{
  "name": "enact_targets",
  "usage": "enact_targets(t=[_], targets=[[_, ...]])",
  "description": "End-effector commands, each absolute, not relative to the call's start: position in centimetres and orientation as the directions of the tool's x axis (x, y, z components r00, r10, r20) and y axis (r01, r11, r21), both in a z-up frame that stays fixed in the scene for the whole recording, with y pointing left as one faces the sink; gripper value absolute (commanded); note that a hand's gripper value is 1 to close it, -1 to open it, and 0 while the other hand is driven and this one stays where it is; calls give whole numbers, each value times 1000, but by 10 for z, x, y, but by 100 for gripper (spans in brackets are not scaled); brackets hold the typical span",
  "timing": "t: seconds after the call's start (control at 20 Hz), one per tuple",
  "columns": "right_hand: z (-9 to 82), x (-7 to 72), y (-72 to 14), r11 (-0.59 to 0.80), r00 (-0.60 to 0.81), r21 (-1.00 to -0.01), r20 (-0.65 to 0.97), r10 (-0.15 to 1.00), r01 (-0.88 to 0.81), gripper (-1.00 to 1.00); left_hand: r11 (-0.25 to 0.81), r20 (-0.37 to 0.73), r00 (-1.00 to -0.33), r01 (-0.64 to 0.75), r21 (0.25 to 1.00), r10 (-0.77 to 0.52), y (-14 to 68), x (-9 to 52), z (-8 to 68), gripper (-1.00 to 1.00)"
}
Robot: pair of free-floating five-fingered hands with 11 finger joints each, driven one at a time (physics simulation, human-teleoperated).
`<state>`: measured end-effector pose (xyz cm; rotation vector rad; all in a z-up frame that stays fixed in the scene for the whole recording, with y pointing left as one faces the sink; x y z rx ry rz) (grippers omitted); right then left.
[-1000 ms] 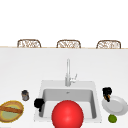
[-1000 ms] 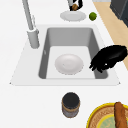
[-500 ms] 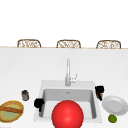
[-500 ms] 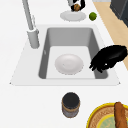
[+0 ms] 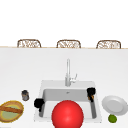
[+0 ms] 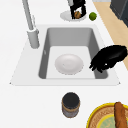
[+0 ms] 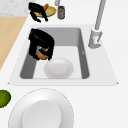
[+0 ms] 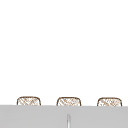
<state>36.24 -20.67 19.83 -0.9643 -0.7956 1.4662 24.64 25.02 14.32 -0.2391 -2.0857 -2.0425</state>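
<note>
My right hand (image 7: 41, 45) hangs over the right part of the sink (image 7: 83, 60), fingers curled round a small orange-brown round thing (image 7: 42, 55). In the left side view the left hand shows at the sink's right rim and the right hand (image 5: 90, 93) far off with the brown thing (image 6: 78, 14). A white round dish (image 6: 69, 64) lies on the sink floor, just beside and below that hand. My left hand (image 5: 38, 103) hovers at the sink's front left corner, fingers hanging relaxed and empty; the left hand (image 6: 110, 58) is apart from the dish. A red round shape (image 5: 67, 114) covers the sink's front.
A faucet (image 5: 67, 73) stands behind the sink. Left of the sink are a dark-lidded jar (image 5: 25, 95) and a yellow-rimmed plate (image 5: 11, 111) with a brown stick-shaped food. Right of it lie a white plate (image 5: 115, 105) and a lime (image 5: 112, 118). Chair backs (image 8: 69, 101) line the far edge.
</note>
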Motion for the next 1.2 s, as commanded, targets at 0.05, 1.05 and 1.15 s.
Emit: enact_targets(t=[0.05,1.05,1.15], targets=[[173,357,-189,-7,41,-899,-28,999,-437,100,25,263,-964,262,965,-32,250,246,143,0],[83,381,-96,16,23,-834,4,1000,-552,100,25,263,-964,262,965,-32,250,246,143,0],[62,385,-83,16,29,-841,1,1000,-541,100,25,263,-964,262,965,-32,250,246,143,0]])
